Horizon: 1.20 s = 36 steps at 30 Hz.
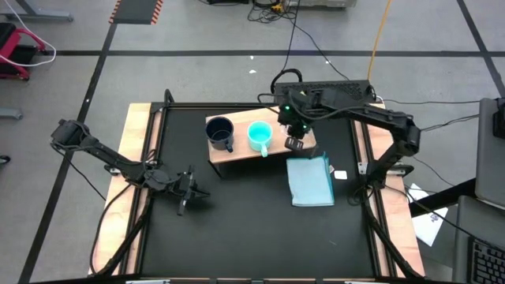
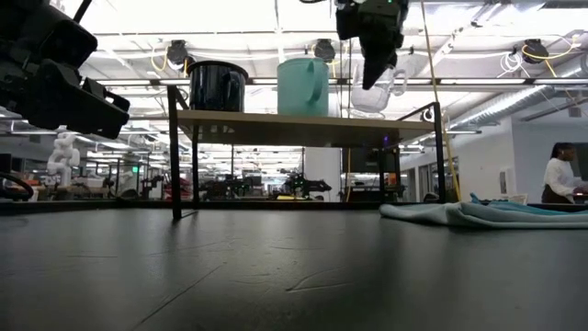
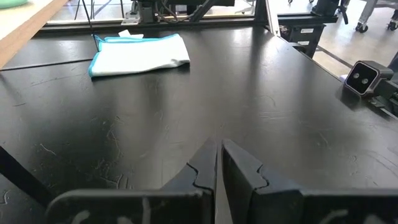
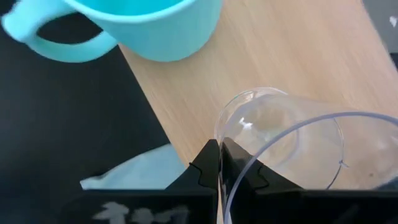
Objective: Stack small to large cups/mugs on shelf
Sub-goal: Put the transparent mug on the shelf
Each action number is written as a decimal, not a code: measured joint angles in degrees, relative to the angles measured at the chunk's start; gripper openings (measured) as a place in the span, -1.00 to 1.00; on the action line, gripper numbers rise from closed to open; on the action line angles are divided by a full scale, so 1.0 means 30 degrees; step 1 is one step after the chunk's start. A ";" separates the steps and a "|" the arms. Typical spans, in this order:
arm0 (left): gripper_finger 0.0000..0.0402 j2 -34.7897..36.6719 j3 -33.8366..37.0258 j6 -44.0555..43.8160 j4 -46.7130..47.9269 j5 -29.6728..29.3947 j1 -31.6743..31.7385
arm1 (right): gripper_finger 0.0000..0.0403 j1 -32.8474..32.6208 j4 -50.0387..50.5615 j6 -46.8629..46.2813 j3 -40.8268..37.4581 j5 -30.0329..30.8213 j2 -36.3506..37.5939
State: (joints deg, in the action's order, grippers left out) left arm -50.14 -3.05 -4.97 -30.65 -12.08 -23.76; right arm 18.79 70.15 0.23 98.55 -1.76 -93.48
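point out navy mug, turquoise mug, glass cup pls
navy mug (image 1: pixel 220 131): high view, on its dark inside.
turquoise mug (image 1: pixel 259 133): high view, on its open inside.
glass cup (image 4: pixel 292 140): right wrist view, on the clear wall, with the right gripper (image 4: pixel 219 163) shut on its rim.

Overhead view looks straight down; the table-level one faces across; both share the shelf (image 1: pixel 260 150).

on the shelf (image 1: pixel 237 151), navy mug (image 1: pixel 220 132) sits at 9 o'clock of turquoise mug (image 1: pixel 260 135), glass cup (image 2: pixel 378 90) at 3; cloth (image 1: pixel 310 181) at shelf's 4.
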 joint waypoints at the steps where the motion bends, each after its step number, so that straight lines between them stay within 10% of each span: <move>1: -0.87 0.0002 0.0000 0.0000 0.0059 0.0000 -0.0001 | -1.00 0.0000 0.0333 0.0000 0.0329 0.0000 -0.0322; 36: -0.87 0.0004 0.0000 0.0145 0.0728 0.0000 -0.0003 | -0.98 -0.0415 0.0999 0.0711 0.1111 0.0102 -0.2226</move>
State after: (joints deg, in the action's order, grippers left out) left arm -50.13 -3.05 -4.54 -28.47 -12.08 -23.77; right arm 17.54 73.14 2.36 101.89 -1.45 -100.16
